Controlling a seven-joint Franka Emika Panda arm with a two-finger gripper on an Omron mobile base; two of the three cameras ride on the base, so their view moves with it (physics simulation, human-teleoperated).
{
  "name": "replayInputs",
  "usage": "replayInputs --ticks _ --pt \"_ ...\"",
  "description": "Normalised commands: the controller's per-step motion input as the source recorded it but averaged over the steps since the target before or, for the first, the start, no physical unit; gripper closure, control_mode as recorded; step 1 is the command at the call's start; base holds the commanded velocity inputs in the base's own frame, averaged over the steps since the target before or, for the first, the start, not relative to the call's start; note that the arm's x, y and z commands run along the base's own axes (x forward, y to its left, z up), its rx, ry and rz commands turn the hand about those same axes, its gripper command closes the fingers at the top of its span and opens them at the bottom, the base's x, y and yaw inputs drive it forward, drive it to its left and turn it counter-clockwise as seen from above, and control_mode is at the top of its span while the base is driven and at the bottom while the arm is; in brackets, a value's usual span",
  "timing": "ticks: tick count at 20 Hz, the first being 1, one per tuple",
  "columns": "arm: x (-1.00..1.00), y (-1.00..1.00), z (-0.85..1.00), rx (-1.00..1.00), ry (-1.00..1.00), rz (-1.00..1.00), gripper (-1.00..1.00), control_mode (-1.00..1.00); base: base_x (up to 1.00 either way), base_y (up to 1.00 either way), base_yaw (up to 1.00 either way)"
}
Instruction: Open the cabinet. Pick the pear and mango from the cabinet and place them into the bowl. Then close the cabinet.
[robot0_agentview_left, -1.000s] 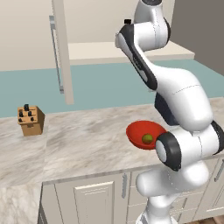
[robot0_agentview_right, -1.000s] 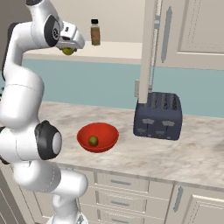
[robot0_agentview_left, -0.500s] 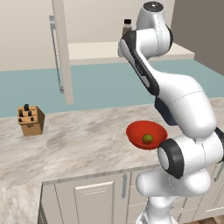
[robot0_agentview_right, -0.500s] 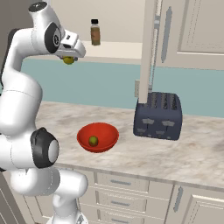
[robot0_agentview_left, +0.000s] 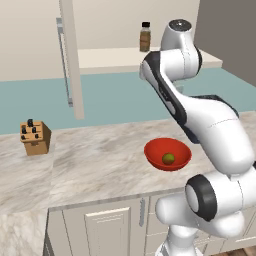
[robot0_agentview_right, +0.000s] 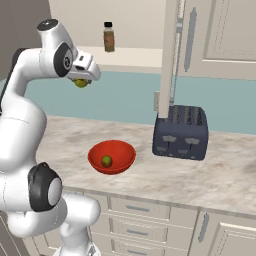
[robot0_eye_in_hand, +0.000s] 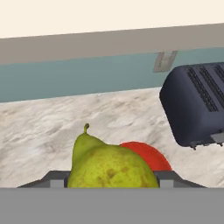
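Note:
My gripper (robot0_agentview_right: 82, 79) is shut on the yellow-green pear (robot0_agentview_right: 81, 83), held in the air below the cabinet shelf and to the left of the red bowl (robot0_agentview_right: 96, 153). In the hand view the pear (robot0_eye_in_hand: 109, 164) sits between the fingertips (robot0_eye_in_hand: 168, 177), stem up, with the bowl (robot0_eye_in_hand: 153, 156) partly hidden behind it. A small round greenish fruit, the mango (robot0_agentview_left: 168, 158), lies in the bowl (robot0_agentview_left: 154, 151) on the counter. The cabinet door (robot0_agentview_left: 70, 55) stands open, its pale shelf (robot0_agentview_left: 110, 57) showing.
A brown black-capped bottle (robot0_agentview_right: 108, 36) stands on the cabinet shelf. A dark toaster (robot0_agentview_right: 181, 131) sits on the marble counter right of the bowl, under the open door's edge (robot0_agentview_right: 169, 55). A wooden knife block (robot0_agentview_left: 35, 137) is at the counter's far left.
The arm has come down and away from the cabinet shelf with the pear in the gripper. The bowl and the fruit in it have not moved.

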Motion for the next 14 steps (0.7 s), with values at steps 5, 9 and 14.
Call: replayInputs --ticks 5,9,14 --pt "-0.18 -0.09 -0.45 0.00 0.01 0.00 1.00 -1.00 0.00 0.00 0.00" --pt "-0.13 -0.09 -0.46 0.00 0.02 0.00 1.00 -1.00 0.00 0.00 0.00" --pt "-0.02 -0.07 -0.44 0.00 0.00 0.00 1.00 -1.00 0.00 0.00 0.00"
